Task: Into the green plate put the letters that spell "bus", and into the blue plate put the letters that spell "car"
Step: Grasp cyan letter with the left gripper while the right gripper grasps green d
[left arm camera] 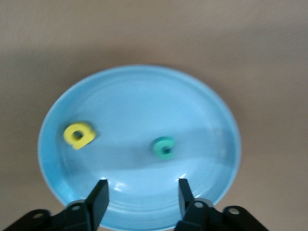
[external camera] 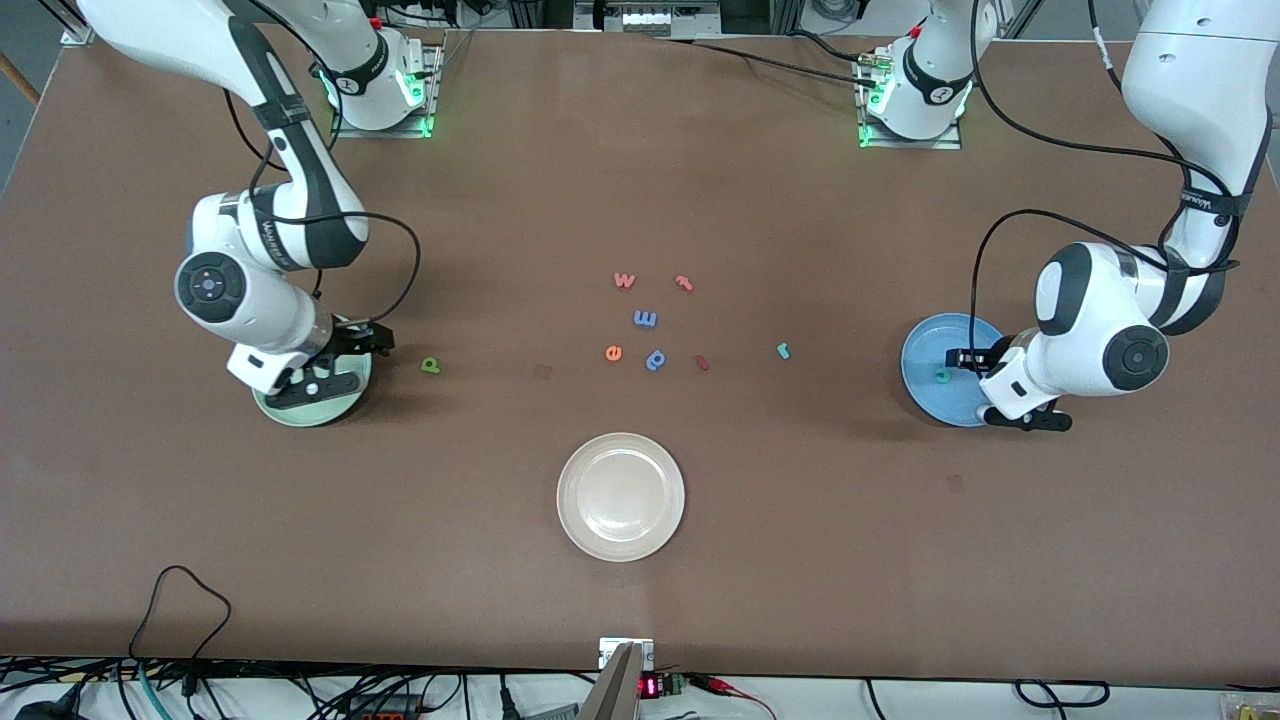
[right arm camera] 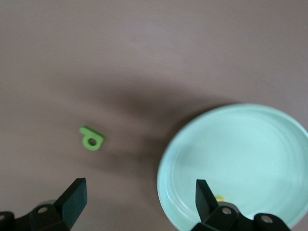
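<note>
The blue plate [external camera: 930, 345] [left arm camera: 139, 106] lies at the left arm's end of the table. In it are a yellow a-shaped letter [left arm camera: 79, 135] and a teal c [left arm camera: 164, 147] [external camera: 942, 375]. My left gripper [left arm camera: 142, 191] [external camera: 1030, 420] hangs open over that plate's rim, holding nothing. The green plate [external camera: 300, 412] [right arm camera: 240, 154] lies at the right arm's end. My right gripper [right arm camera: 139, 193] [external camera: 312, 388] stands wide open and empty over its rim. A sliver of a yellow letter [right arm camera: 220, 198] shows in the green plate. An olive-green b-shaped letter [external camera: 431, 366] [right arm camera: 91, 138] lies on the table beside that plate. A teal r [external camera: 783, 350] lies on the table.
Mid-table lie loose letters: an orange w [external camera: 624, 280], an orange letter [external camera: 684, 283], a blue m [external camera: 646, 319], an orange e [external camera: 613, 352], a blue p [external camera: 656, 359] and a dark red letter [external camera: 702, 363]. A cream-white plate [external camera: 620, 497] sits nearer the front camera.
</note>
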Robot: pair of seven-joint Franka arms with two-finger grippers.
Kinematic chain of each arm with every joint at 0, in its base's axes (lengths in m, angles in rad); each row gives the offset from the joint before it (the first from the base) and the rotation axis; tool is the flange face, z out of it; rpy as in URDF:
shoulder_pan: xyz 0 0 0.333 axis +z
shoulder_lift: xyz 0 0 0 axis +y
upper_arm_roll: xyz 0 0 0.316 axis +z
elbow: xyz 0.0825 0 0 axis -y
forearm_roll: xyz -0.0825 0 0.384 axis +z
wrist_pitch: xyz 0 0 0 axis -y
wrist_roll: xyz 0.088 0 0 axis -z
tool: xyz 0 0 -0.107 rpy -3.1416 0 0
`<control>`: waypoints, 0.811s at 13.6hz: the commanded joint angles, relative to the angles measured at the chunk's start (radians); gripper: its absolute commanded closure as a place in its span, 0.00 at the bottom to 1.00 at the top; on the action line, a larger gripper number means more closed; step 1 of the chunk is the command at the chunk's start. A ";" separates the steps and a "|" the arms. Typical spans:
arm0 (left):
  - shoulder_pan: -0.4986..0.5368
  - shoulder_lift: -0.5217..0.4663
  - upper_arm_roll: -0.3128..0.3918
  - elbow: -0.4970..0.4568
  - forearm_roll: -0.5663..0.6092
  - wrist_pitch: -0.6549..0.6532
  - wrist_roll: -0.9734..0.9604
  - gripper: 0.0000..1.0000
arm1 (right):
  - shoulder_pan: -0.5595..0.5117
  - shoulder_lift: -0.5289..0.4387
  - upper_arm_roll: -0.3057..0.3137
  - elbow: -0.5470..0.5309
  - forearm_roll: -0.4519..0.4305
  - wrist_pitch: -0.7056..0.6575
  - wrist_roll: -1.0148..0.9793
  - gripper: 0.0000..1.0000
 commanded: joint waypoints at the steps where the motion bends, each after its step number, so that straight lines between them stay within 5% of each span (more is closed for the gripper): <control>1: -0.085 0.003 -0.033 0.066 0.012 -0.010 -0.013 0.41 | -0.014 0.017 0.009 -0.004 -0.008 0.037 -0.260 0.00; 6: -0.318 0.075 -0.036 0.125 0.010 0.009 -0.206 0.45 | -0.011 0.062 0.034 -0.007 -0.008 0.086 -0.678 0.00; 11: -0.357 0.132 -0.044 0.108 0.002 0.069 -0.311 0.50 | -0.004 0.080 0.058 -0.008 -0.008 0.156 -0.825 0.04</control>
